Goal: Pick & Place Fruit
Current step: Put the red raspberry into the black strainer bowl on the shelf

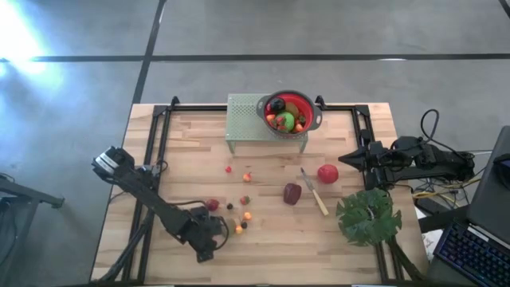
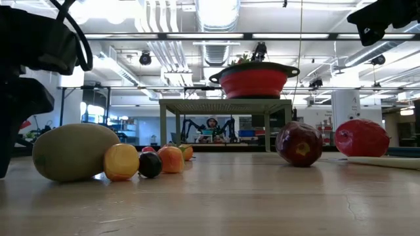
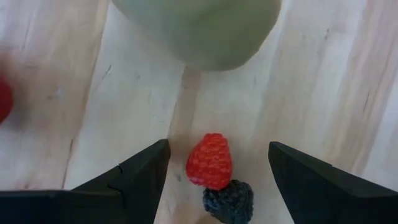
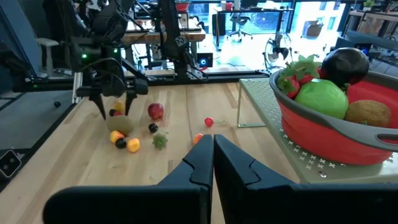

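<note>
1. Toward seven o'clock on the wooden table [image 1: 183,139], seen from above, the left gripper [image 1: 213,229] hangs low with its fingers [image 3: 140,177] spread wide and nothing held between them; in its wrist view a red raspberry [image 3: 210,161] sits in the gap, touching a dark berry [image 3: 229,200], with a pale green-brown kiwi [image 3: 202,28] just beyond.
2. Crowded near that gripper, at table height, are the kiwi [image 2: 75,152], an orange piece [image 2: 121,162], a dark berry [image 2: 149,164] and more small orange fruit [image 2: 170,158], all close together. The kiwi lies on its side, long axis level across that view.
3. Near the centre lie small scattered fruits [image 1: 245,199], then a dark maroon fruit [image 1: 292,193] at about five o'clock of centre, beside a slim knife [image 1: 313,193] whose long axis runs roughly eleven to five.
4. At twelve o'clock a red colander [image 1: 312,119] stands on a perforated green stand [image 1: 243,119], holding a green apple [image 4: 320,98], a kiwi, a dark fruit and strawberries.
5. Right of the knife sits a red apple [image 1: 327,173]; a big green leaf [image 1: 368,217] lies at four o'clock.
6. At three o'clock the right gripper [image 1: 347,159] waits, fingers pressed together, empty.
</note>
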`<action>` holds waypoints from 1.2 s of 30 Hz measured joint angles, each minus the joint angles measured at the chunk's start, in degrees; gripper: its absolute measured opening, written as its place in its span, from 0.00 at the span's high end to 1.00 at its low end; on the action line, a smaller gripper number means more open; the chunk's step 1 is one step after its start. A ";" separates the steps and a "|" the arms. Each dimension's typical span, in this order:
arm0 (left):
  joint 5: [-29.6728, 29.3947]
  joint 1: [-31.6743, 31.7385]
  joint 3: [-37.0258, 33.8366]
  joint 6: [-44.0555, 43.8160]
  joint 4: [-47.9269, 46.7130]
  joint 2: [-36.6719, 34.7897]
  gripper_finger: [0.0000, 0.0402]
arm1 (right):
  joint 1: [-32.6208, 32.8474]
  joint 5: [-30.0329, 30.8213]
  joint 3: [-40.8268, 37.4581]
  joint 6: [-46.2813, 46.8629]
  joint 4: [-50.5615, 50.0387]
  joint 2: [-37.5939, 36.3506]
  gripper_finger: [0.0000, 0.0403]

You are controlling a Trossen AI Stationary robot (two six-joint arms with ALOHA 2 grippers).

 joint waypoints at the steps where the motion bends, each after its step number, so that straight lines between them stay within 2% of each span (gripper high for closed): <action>1: -0.20 0.00 0.01 0.01 -0.23 0.00 0.29 | 0.00 0.00 0.01 0.00 0.00 0.01 0.98; 14: -3.54 0.02 -0.16 -0.14 -1.69 0.09 0.32 | 0.01 0.00 0.02 0.02 0.00 0.00 0.98; 31: -3.57 0.07 -0.25 0.12 -2.35 0.11 0.66 | 0.01 0.00 0.00 0.00 -0.01 0.00 0.98; 36: -3.50 0.07 -0.25 0.14 -2.31 0.11 0.72 | 0.02 0.00 0.00 0.00 -0.02 0.00 0.98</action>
